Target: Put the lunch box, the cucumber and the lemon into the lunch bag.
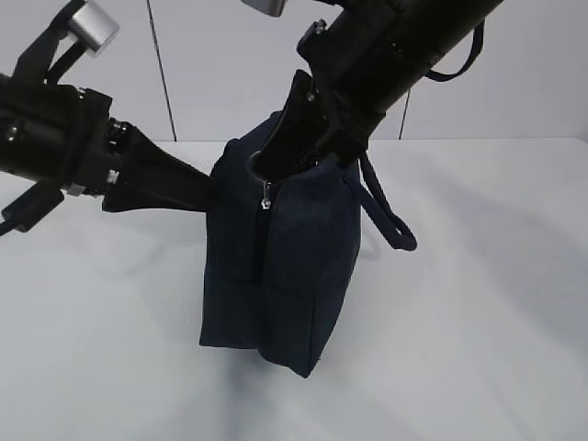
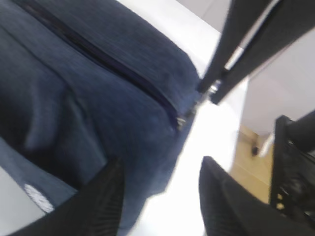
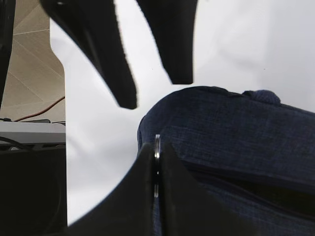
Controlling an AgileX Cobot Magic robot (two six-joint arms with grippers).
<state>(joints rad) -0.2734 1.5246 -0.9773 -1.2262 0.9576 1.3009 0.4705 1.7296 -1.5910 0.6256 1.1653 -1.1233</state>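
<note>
Right gripper (image 3: 156,162) pinches the silver ring pull (image 3: 157,141) of the lunch bag (image 1: 294,266) while the left gripper (image 2: 160,196) stands half open beside it.

The right arm slants down from the table's far right; its jaws are pressed together on the ring at the bag's top. The left arm reaches level from the left edge, one finger (image 2: 106,196) against the navy fabric, the other over bare table (image 1: 478,322). The bag stands upright mid-table; its contents are hidden.

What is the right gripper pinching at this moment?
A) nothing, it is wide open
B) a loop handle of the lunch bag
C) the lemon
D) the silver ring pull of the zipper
D: in the right wrist view the right gripper is shut, with the silver ring pull showing between its fingertips, at the lunch bag.
</note>
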